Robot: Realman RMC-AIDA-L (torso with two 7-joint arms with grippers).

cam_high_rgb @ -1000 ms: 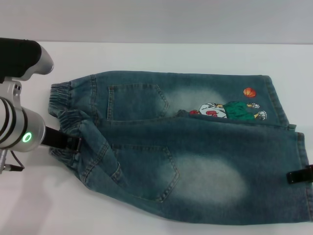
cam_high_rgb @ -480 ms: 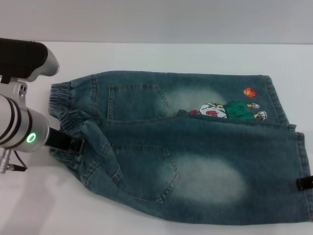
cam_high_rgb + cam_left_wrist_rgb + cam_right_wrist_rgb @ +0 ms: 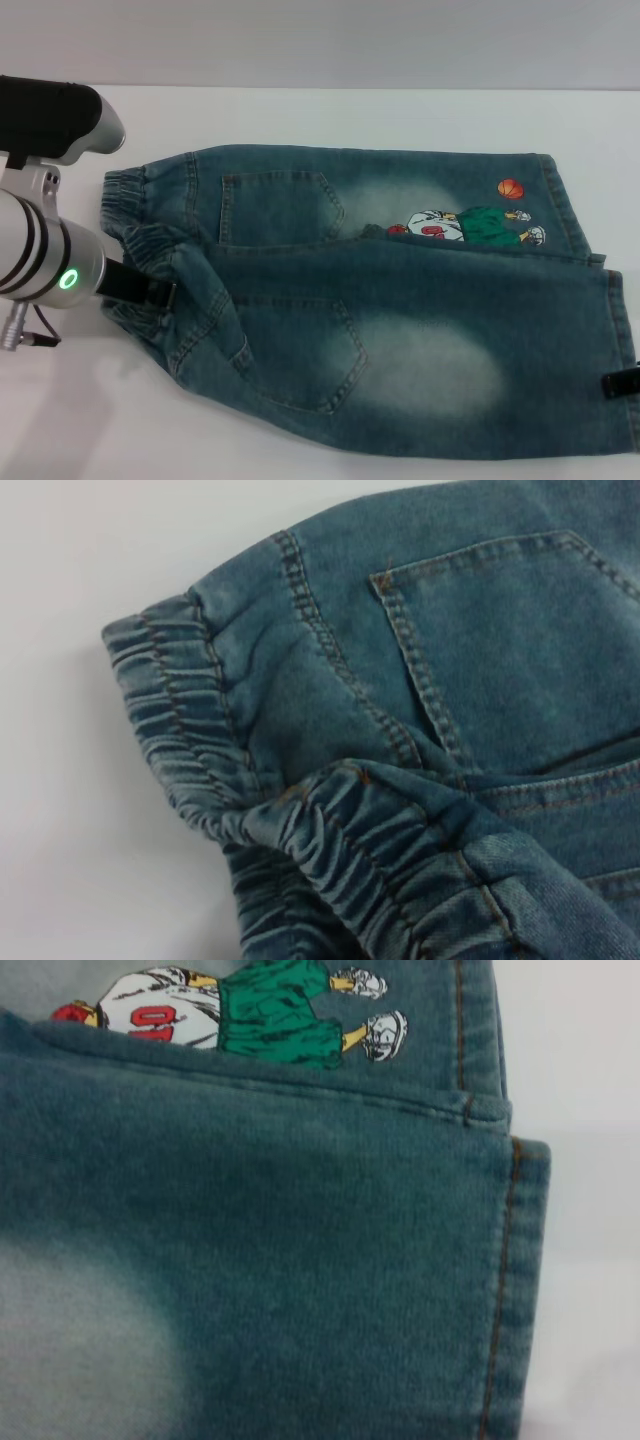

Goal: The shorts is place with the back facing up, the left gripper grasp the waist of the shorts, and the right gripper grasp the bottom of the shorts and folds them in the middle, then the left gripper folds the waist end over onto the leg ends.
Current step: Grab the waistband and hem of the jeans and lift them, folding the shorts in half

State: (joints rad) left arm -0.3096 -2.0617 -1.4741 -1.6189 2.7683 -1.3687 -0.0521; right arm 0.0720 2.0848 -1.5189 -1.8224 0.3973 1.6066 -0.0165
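Observation:
The faded blue denim shorts [image 3: 400, 330] lie back up on the white table, with the near half lying over the far half. The ruffled waist [image 3: 125, 195] is at the left and the flat leg hems [image 3: 620, 310] are at the right. My left gripper [image 3: 160, 293] is shut on the near part of the waist [image 3: 330, 820], which is bunched and slightly raised. Only a black tip of my right gripper [image 3: 620, 385] shows, at the picture's right edge beside the near hem [image 3: 510, 1290]. The cartoon print [image 3: 470, 225] peeks from under the top layer.
The white table [image 3: 300, 120] runs to a pale wall at the back. Bare tabletop surrounds the shorts to the left of the waist and along the front edge. An orange ball print [image 3: 511, 188] marks the far leg.
My left gripper has edged to the right, pushing the bunched waist along with it. The right gripper's tip has slid toward me along the right edge of the near hem.

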